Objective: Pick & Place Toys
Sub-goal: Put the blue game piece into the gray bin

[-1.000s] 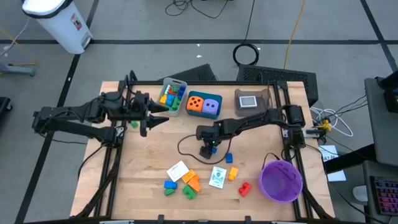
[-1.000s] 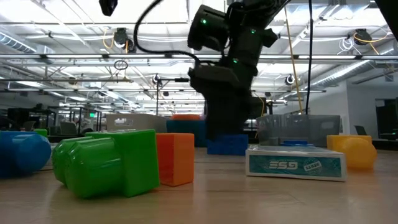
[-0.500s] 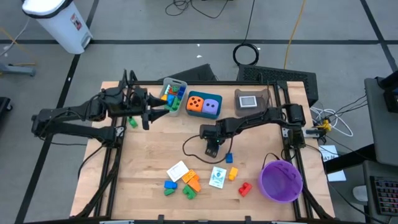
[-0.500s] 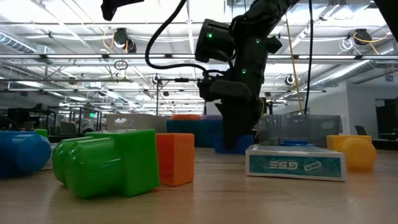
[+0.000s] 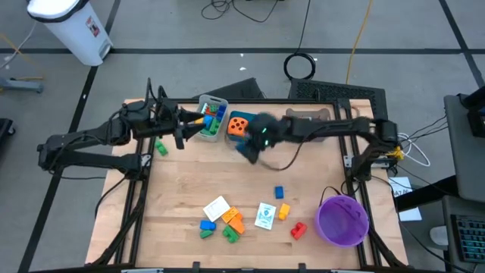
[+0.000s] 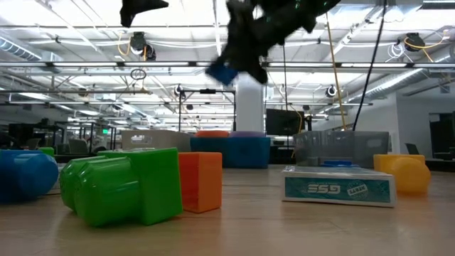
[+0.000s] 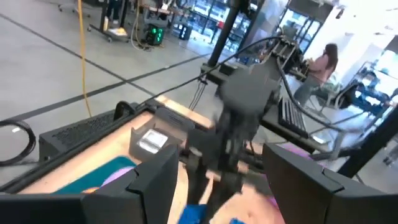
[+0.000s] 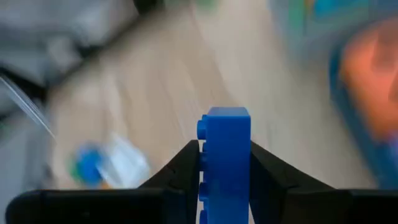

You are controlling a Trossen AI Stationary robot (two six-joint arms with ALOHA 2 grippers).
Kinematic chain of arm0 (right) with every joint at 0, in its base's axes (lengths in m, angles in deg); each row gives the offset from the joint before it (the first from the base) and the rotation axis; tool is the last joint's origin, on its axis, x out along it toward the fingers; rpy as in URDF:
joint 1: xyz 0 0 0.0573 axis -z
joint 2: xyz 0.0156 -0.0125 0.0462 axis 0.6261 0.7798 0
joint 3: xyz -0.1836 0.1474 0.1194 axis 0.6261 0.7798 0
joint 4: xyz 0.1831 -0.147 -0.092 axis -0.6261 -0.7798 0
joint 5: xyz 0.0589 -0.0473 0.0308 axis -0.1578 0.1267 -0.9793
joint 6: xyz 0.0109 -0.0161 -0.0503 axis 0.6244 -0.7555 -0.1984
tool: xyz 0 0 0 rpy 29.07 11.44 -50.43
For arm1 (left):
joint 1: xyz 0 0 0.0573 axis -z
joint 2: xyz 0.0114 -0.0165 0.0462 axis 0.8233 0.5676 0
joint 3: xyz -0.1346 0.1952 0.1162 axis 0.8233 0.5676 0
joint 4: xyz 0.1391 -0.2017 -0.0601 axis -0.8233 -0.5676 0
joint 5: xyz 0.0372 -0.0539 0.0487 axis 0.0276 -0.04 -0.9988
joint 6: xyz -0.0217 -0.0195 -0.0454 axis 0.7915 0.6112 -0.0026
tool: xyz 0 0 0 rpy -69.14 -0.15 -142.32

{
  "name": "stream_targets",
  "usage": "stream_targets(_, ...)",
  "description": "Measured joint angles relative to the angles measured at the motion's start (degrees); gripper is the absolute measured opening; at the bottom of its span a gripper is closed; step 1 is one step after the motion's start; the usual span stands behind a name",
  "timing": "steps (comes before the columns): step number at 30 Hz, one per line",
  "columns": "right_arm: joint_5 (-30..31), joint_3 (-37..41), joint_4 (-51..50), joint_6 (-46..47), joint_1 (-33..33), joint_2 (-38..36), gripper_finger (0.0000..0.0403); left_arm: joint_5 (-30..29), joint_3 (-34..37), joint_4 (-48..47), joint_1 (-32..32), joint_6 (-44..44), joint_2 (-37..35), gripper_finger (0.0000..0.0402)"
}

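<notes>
Over on the left of the high view, the left gripper hangs above the back left of the pale wooden table, its two dark fingers spread apart with nothing between them in the left wrist view, and a small green plastic brick lies just below that arm. Just right of the fingertips sits the grey box-like tray, packed with small bricks in blue, yellow and orange. Next along is the teal box-like tray, with the orange dotted die showing in its left half. And here is the action: the right gripper hangs in the air at the lower right edge of that teal tray, blurred, its fingers pinching a small blue plastic brick — the right wrist view shows the brick standing upright between the two fingers, and in the low view it rides high above the table in the upper middle of the frame. Further right at the back sits the brown box-like tray. Along the lower part of the high view lie the loose toys: a flat white picture card, a blue brick, orange bricks, a second white card, another blue brick, a yellow brick and a red brick. At the lower right stands the round purple bowl.
</notes>
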Motion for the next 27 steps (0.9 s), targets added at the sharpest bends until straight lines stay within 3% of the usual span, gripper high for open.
stream_targets(3,0.13,-0.03,6.56,1.68,2.74,-5.22,0.0096,0.57,0.00,2.61,-0.49,1.50,1.82,0.0241)
stream_targets(7,4.44,-0.07,15.80,2.05,5.10,-10.86,0.0111,6.07,-0.04,9.13,-1.17,3.80,5.87,0.0241)
stream_targets(13,7.38,-0.08,27.14,1.29,5.95,-15.30,0.0090,9.37,-0.02,19.22,-1.70,6.56,13.29,0.0241)
stream_targets(21,7.38,-0.03,27.79,3.33,5.11,-15.65,0.0104,13.96,-0.02,32.77,-3.17,7.49,21.59,0.0241)
stream_targets(27,7.36,-0.03,27.76,3.25,3.20,-14.87,0.0092,14.74,-0.02,36.57,-3.62,8.98,25.96,0.0241)
